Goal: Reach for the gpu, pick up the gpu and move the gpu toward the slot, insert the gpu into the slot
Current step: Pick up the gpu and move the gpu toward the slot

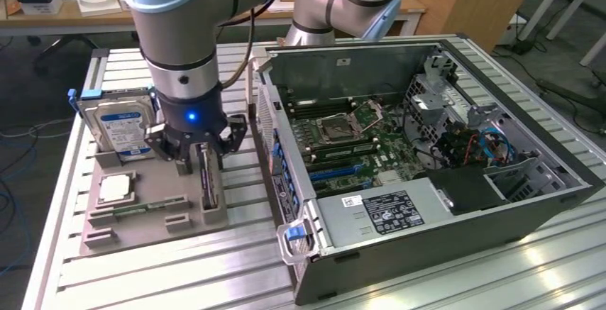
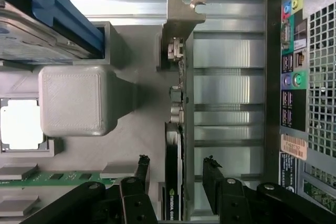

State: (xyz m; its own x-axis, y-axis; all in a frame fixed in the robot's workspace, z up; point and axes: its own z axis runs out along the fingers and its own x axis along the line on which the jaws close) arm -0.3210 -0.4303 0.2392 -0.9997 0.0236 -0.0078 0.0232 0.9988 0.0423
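The gpu [image 1: 209, 186] stands on edge in a grey holder [image 1: 142, 237] to the exterior view's left of the open computer case. In the wrist view the gpu [image 2: 173, 135] is a thin dark card with a pale metal bracket [image 2: 181, 17] at its far end. My gripper [image 1: 201, 159] hangs right over it, open. In the wrist view my gripper [image 2: 176, 162] has one black finger on each side of the card, with a gap on both sides. Blue slots [image 1: 333, 171] lie on the green motherboard inside the case.
A blue-labelled hard drive [image 1: 121, 125] stands upright at the holder's back. A processor chip [image 1: 116, 188] and a green memory stick [image 1: 142, 207] lie in the holder. The case wall [image 1: 284, 182] rises close beside the gpu. The case's rear ports [image 2: 294, 77] face the wrist camera.
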